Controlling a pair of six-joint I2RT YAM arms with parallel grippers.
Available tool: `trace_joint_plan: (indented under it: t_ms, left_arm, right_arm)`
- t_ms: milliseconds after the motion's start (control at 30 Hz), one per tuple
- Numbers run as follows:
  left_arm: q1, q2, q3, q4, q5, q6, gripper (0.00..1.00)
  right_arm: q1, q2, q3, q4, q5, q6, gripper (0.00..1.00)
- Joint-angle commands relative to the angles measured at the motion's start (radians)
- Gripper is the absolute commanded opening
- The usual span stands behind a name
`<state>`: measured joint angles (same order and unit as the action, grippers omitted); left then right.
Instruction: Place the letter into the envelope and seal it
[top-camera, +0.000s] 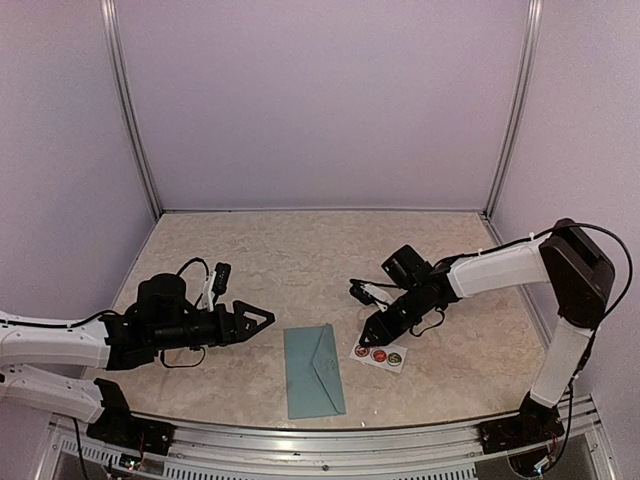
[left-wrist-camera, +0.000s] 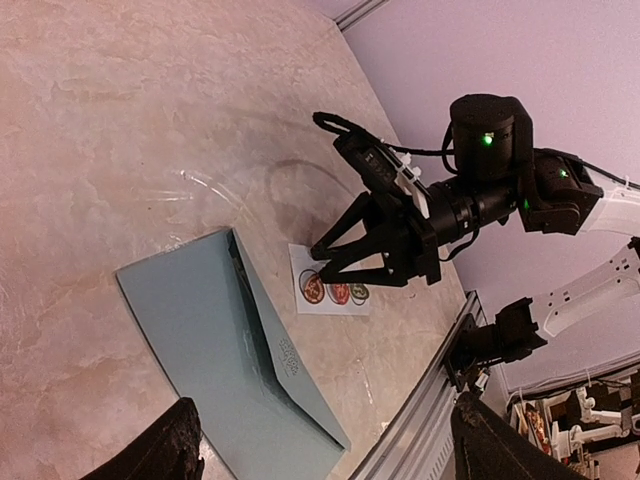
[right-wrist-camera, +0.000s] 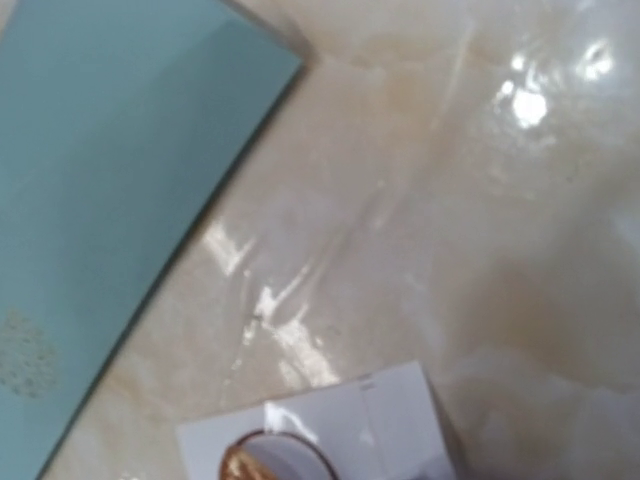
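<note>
On a marbled beige table (top-camera: 300, 250) boxed in by pale lilac walls (top-camera: 320, 100), two white-and-black robot arms reach inward from the near edge. The right arm (top-camera: 500, 268) rises to a high elbow and slopes down toward the middle. The left arm (top-camera: 60, 345) lies low and stretches out level over the surface.

Between them, close to the front edge, the teal envelope (top-camera: 313, 372) lies flat, with its triangular flap folded over its face. The left hand (top-camera: 262, 320) hovers just left of the envelope, apart from it. In the left wrist view its dark fingers (left-wrist-camera: 165, 450) stand wide apart with nothing between them.

The right hand (top-camera: 370, 328) points down and to the left, its tips poised just above a white sticker strip (top-camera: 380, 356). From these angles it cannot be told whether its fingers are parted or pressed together, and nothing shows in its grip.

The strip lies just right of the envelope without touching it and carries three round stickers (left-wrist-camera: 338, 292), two reddish and one green.
</note>
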<state>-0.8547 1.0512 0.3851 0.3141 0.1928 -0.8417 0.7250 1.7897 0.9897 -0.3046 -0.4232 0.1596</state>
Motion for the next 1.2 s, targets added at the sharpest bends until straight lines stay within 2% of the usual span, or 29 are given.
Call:
trace_joint_plan:
  t_ms: [0,500,733,900,1167]
  left_arm:
    - [-0.008,0.006,0.031,0.025,-0.013,-0.003,0.81]
    - [-0.012,0.010,0.029,0.025,-0.015,-0.007,0.81]
    - [-0.017,0.012,0.034,0.025,-0.017,-0.005,0.81]
    - [-0.027,0.026,0.043,0.025,-0.017,-0.005,0.81]
    - [-0.038,0.030,0.043,0.023,-0.030,-0.011,0.81]
  right_arm:
    - [-0.005,0.033,0.011,0.004,0.006,-0.031,0.31]
    - [0.001,0.052,0.015,-0.019,-0.118,-0.080,0.19]
    - [0.012,0.020,0.000,-0.004,-0.181,-0.084,0.21]
    - [0.015,0.035,0.001,-0.005,-0.171,-0.100,0.25]
    - [0.019,0.068,0.012,-0.013,-0.190,-0.126,0.25]
